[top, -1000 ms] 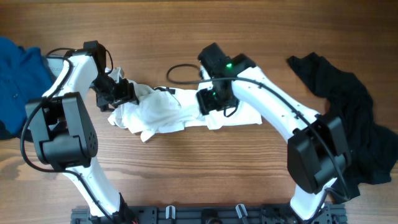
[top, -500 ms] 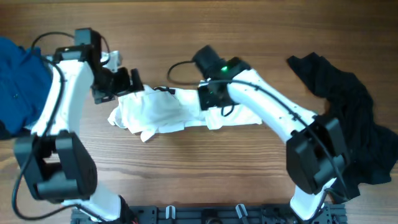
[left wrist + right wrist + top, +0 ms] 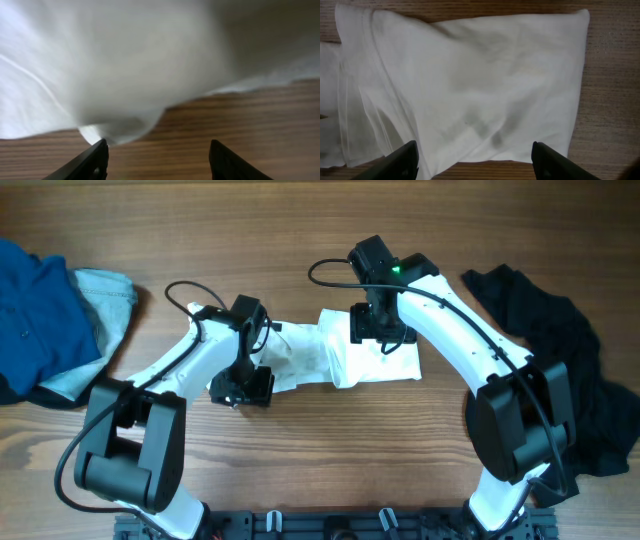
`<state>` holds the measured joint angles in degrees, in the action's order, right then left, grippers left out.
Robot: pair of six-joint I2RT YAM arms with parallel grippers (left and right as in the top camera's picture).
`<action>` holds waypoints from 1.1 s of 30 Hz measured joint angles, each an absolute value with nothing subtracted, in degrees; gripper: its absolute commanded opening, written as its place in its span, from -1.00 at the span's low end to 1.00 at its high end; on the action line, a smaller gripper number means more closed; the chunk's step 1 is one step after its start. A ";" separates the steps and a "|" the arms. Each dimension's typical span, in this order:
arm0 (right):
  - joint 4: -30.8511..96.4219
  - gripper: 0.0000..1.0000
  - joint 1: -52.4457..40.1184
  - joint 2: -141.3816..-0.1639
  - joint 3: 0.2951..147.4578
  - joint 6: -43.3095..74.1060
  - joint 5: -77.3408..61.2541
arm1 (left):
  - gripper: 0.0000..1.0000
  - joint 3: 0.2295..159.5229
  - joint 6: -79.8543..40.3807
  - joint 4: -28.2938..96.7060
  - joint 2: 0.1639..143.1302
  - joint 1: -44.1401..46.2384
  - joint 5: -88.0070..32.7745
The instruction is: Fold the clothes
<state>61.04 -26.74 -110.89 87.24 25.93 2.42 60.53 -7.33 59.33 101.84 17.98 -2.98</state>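
The white shirt (image 3: 345, 362) lies bunched on the table (image 3: 300, 240). The left pincer (image 3: 157, 159) at its near-left edge and the right pincer (image 3: 475, 161) over it both stand apart, empty.

The shirt (image 3: 340, 362) lay on the desk (image 3: 300, 470), left claw (image 3: 243, 388) at its left end, right claw (image 3: 380, 335) above its rear edge. One garment heap (image 3: 40, 315) lay far left of it, a second heap (image 3: 565, 375) far right.

White shirt (image 3: 362, 366), partly folded, in front of me.
Its thin cloth lies on the bench (image 3: 300, 240), doubled into a flat pad toward my right and rumpled toward my left.
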 measured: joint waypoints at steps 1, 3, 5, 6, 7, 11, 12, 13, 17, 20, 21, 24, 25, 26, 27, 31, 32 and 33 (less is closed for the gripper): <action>61.06 0.46 -26.74 -110.89 87.24 25.93 2.42 | 0.19 60.53 -8.16 58.85 101.84 18.26 -1.41; 61.12 0.46 -26.74 -110.89 87.24 25.93 2.42 | 0.12 60.53 -9.41 57.08 101.84 18.44 1.15; 61.32 0.46 -26.74 -110.89 87.24 25.93 2.42 | 0.06 60.53 -10.63 56.18 101.84 18.44 2.61; 61.43 0.46 -26.74 -110.89 87.24 25.93 2.42 | 0.01 60.51 -11.11 56.10 101.84 18.44 2.98; 61.58 0.46 -26.74 -110.89 87.24 25.93 2.42 | -0.07 60.51 -11.68 56.05 101.84 18.44 3.22; 61.67 0.46 -26.74 -110.89 87.24 25.93 2.42 | -0.35 60.51 -12.86 56.05 101.84 18.44 3.62; 61.69 0.46 -26.74 -110.89 87.24 25.93 2.42 | -0.36 60.51 -13.08 56.05 101.84 18.44 3.64; 61.69 0.46 -26.74 -110.89 87.24 25.93 2.42 | -0.37 60.51 -13.23 56.05 101.84 18.44 3.62; 62.02 0.46 -26.74 -110.89 87.24 25.93 2.42 | -0.58 60.45 -13.23 56.05 101.84 18.44 3.64; 62.13 0.46 -26.74 -110.89 87.24 25.93 2.42 | -0.92 60.36 -13.61 55.77 101.84 18.44 3.64; 62.13 0.45 -26.74 -110.89 87.24 25.93 2.42 | -0.92 60.34 -13.65 54.94 101.84 18.44 3.64; 62.15 0.45 -26.74 -110.89 87.24 25.93 2.42 | -0.92 60.20 -13.85 51.66 101.84 18.44 4.99; 62.24 0.45 -26.74 -110.89 87.24 25.93 2.39 | -0.92 60.20 -13.91 50.61 101.84 18.44 6.31; 62.30 0.45 -26.74 -110.89 87.24 25.93 2.42 | -0.92 60.20 -14.09 50.33 101.84 18.44 7.49; 62.35 0.45 -26.74 -110.89 87.24 25.93 2.42 | -0.92 60.31 -14.26 50.46 101.84 18.48 9.06; 62.35 0.45 -26.74 -110.89 87.24 25.93 2.42 | -0.92 64.53 -14.52 50.65 101.84 18.48 13.93; 62.33 0.45 -26.74 -110.89 87.24 25.93 2.42 | -0.92 65.84 -14.52 50.52 101.84 18.48 14.48; 62.33 0.45 -26.74 -110.89 87.24 25.93 2.42 | -0.92 67.83 -14.55 50.39 101.82 18.48 15.29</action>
